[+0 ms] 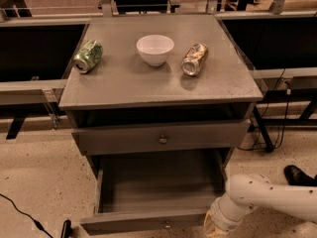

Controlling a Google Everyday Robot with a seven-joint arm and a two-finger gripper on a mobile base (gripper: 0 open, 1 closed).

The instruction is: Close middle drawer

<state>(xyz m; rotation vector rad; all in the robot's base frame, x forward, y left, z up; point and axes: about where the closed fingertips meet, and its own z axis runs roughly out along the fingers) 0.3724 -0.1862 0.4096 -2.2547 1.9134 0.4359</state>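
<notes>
The middle drawer [158, 187] is pulled far out of the grey cabinet. Its long plain box is empty, and its low front panel [143, 222] with a tiny knob [167, 225] sits near the bottom edge of the camera view. My white arm [257, 200] comes in from the lower right. Its wrist [220, 222] is beside the right end of the drawer's front panel. The gripper itself lies at the bottom edge of the view and is partly hidden.
The taller top drawer [161, 137] with a brass knob [163, 139] stands slightly open. On the cabinet top [124, 83] are a green can [88, 56], a white bowl [155, 49] and a bronze can [194, 59], both cans lying down. A black shoe [297, 175] is at right and a cable [25, 214] at left.
</notes>
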